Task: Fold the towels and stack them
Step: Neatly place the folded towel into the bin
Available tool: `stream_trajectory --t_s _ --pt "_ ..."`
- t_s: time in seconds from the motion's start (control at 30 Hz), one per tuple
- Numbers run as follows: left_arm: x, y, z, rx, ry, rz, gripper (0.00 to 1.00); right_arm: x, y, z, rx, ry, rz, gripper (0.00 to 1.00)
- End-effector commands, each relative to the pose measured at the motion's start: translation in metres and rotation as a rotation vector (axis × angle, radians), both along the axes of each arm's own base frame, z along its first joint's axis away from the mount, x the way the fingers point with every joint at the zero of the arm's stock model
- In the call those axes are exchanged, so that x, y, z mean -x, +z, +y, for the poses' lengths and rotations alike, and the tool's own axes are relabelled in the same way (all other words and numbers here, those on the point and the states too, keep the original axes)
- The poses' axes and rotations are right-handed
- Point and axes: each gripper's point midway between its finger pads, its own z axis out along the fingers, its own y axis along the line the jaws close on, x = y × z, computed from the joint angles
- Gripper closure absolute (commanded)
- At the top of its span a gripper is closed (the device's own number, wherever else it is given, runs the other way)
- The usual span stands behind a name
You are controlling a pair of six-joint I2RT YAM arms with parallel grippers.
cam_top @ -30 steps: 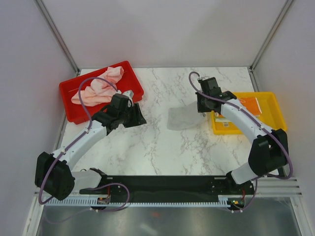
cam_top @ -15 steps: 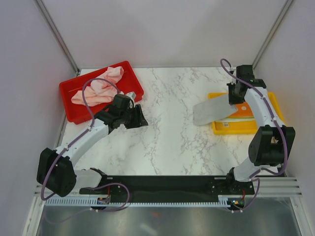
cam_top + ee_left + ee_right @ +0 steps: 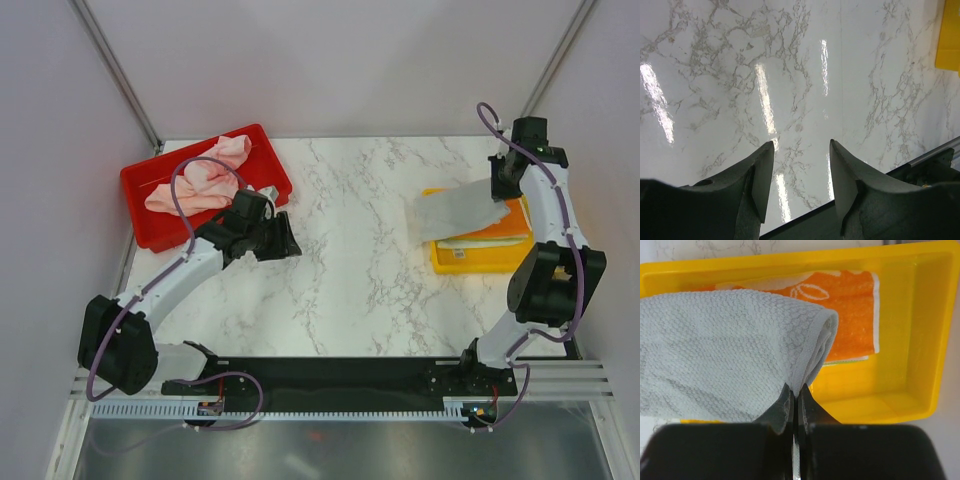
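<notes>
My right gripper (image 3: 503, 192) is shut on the edge of a folded grey-white towel (image 3: 455, 211) and holds it over the yellow tray (image 3: 480, 262); the towel's left part hangs past the tray's left rim. In the right wrist view the gripper (image 3: 795, 392) pinches the grey-white towel (image 3: 725, 355) above a folded cream and orange towel (image 3: 850, 305) lying in the yellow tray (image 3: 930, 330). A crumpled peach-pink towel (image 3: 195, 180) lies in the red tray (image 3: 140, 225). My left gripper (image 3: 285, 240) is open and empty over the marble table, right of the red tray; the left wrist view shows it (image 3: 801, 150) over bare marble.
The marble table (image 3: 330, 280) is bounded by white walls at the back and sides. The red tray stands at the back left, the yellow tray at the right edge. A corner of the yellow tray (image 3: 947, 35) shows in the left wrist view.
My right gripper has carried the grey-white towel from the table's middle right over to the yellow tray. The left gripper has barely moved.
</notes>
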Motion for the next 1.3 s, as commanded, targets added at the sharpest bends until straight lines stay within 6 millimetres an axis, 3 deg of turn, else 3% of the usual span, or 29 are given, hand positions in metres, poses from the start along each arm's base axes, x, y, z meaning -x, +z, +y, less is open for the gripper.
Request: stream_trajectory --t_s 0.0,0.13,0.23,0.43,0.47,0.5,0.53,0.57,0.67,0.83,0.93,1.03,1.07,1.13,1.17,1.23,1.27 --pt "-0.008 0.008 0.001 -0.021 -0.017 -0.030 0.44 -0.011 0.025 -0.016 0.034 0.011 -0.059 1.00" --pt "-0.009 0.007 -0.001 -0.021 -0.029 -0.017 0.44 -0.016 0.032 -0.027 0.035 0.008 -0.081 1.00" --pt "-0.011 0.009 -0.003 -0.019 -0.032 -0.018 0.44 -0.021 0.026 -0.032 0.031 0.009 -0.069 1.00" --pt "-0.014 0.007 -0.007 -0.015 -0.047 -0.004 0.43 -0.034 -0.001 -0.042 -0.002 0.010 -0.018 1.00" --pt "-0.015 0.005 -0.008 -0.017 -0.049 0.000 0.43 -0.038 -0.017 -0.046 -0.005 0.003 0.016 0.96" --pt "-0.015 0.005 -0.009 -0.015 -0.050 0.003 0.43 -0.045 -0.016 -0.052 0.007 -0.006 0.012 0.86" --pt "-0.016 0.005 -0.009 -0.015 -0.052 0.004 0.43 -0.050 -0.022 -0.055 -0.002 -0.023 0.019 0.60" --pt "-0.017 0.004 -0.010 -0.015 -0.057 0.006 0.43 -0.053 -0.039 -0.060 -0.007 -0.041 0.058 0.54" --pt "-0.018 0.009 -0.012 -0.009 -0.059 -0.001 0.42 -0.057 -0.034 -0.082 0.064 -0.139 0.064 0.46" --pt "-0.024 0.030 -0.010 0.001 -0.039 -0.054 0.40 -0.062 0.008 -0.080 0.054 -0.226 -0.053 0.42" --pt "-0.027 0.042 -0.015 0.030 -0.040 -0.070 0.40 -0.072 0.010 -0.054 -0.068 -0.208 -0.131 0.45" --pt "-0.033 0.054 -0.019 0.051 -0.034 -0.093 0.39 -0.074 -0.013 -0.020 -0.272 -0.220 -0.157 0.61" --pt "-0.036 0.058 -0.018 0.045 -0.020 -0.103 0.39 -0.066 -0.033 -0.003 -0.342 -0.204 -0.121 0.64" --pt "-0.043 0.068 -0.016 0.047 0.006 -0.136 0.39 -0.075 -0.018 0.031 -0.492 -0.131 -0.226 0.75" --pt "-0.048 0.073 -0.014 0.040 0.028 -0.156 0.39 -0.066 -0.034 0.049 -0.552 -0.108 -0.201 0.77" --pt "-0.059 0.084 -0.011 0.039 0.069 -0.195 0.39 -0.072 -0.021 0.078 -0.671 -0.030 -0.277 0.82" --pt "-0.065 0.089 -0.010 0.052 0.100 -0.204 0.39 -0.063 -0.035 0.097 -0.715 0.001 -0.244 0.82"
